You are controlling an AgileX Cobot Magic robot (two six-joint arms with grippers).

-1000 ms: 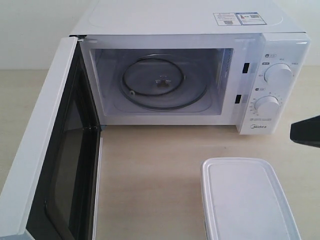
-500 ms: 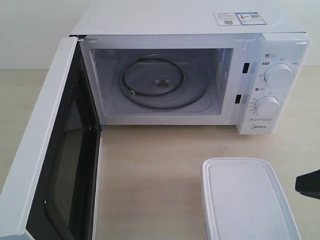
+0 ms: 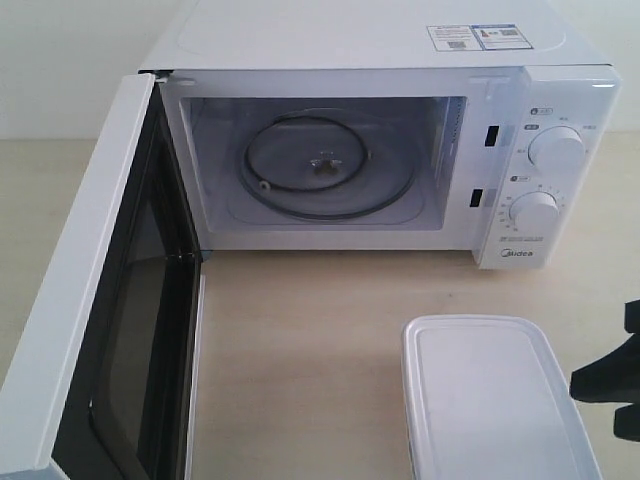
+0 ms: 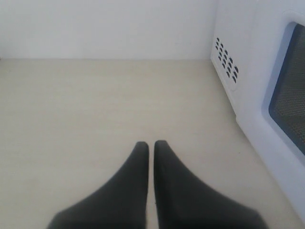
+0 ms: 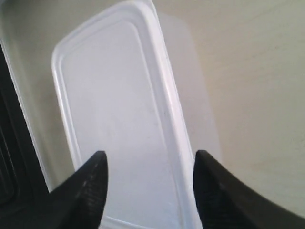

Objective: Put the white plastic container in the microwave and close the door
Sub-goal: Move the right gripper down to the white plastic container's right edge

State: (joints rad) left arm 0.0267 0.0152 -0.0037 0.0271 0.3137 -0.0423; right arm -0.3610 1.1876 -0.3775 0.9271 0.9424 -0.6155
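Note:
The white plastic container lies lidded on the table in front of the microwave, at the lower right. The door stands wide open on the left, and the glass turntable inside is bare. My right gripper enters from the right edge beside the container. In the right wrist view it is open, hovering over the container with a finger toward each long side and nothing held. My left gripper is shut and empty over bare table, next to the door's outer face.
The light wooden table stretches between the open door and the container. Two dials sit on the microwave's right panel. Vent holes mark the microwave's side near the left gripper. A white wall stands behind.
My right gripper has dropped along the right edge toward the container and opened its jaws. Container, door and microwave have not moved.

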